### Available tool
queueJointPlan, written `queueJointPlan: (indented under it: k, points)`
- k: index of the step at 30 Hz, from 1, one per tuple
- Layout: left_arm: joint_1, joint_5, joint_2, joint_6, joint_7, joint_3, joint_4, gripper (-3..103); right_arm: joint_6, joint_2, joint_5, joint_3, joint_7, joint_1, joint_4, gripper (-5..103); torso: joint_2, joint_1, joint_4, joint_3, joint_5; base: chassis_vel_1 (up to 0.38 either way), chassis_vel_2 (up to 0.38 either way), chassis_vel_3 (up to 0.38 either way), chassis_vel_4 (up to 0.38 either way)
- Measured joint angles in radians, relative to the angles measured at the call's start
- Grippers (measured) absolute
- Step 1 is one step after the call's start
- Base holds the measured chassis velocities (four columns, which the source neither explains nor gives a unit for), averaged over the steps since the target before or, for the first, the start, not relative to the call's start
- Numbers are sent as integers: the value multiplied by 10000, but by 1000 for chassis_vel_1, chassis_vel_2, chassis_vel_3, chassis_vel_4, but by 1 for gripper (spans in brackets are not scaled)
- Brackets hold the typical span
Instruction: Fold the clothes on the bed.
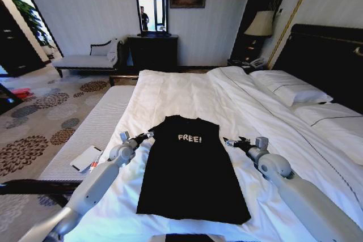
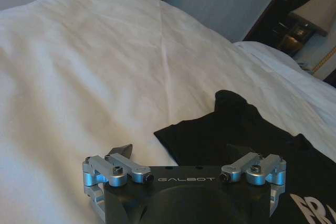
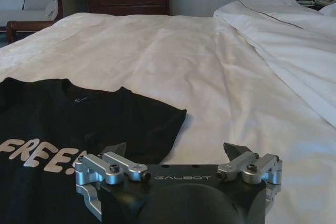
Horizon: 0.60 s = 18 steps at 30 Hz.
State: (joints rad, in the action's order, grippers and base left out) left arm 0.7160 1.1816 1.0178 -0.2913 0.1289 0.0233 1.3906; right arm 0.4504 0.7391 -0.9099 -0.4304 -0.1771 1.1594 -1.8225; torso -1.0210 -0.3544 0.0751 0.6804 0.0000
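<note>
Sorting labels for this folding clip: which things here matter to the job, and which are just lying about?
Job:
T-shirt, flat on the bed
left gripper, open at one shoulder
right gripper, open at the other

Lying about:
booklet
pillows
lamp
bench

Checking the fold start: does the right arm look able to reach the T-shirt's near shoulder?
Probably yes. The right claw hangs open just beside the black T-shirt, with bare white duvet between them and nothing in the way.
</note>
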Motion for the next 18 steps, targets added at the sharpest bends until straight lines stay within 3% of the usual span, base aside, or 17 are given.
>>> queueJointPlan:
  k: [7,14,18]
  points:
    - [-408,-4,210,4,-40,-277,-610,102,10,-52,-39,-2,-25,24,-9,100,-1,1,5,-1,0,0,0,0,0]
    - [-591,-98,569,76,-78,-365,-1114,86,33,-147,-119,-42,-64,71,-63,100,0,1,3,-1,1,0,0,0,0]
    - [-581,-320,708,289,-122,-440,-1252,70,38,-165,-125,-60,-75,116,-66,100,-1,1,4,-1,0,0,0,0,0]
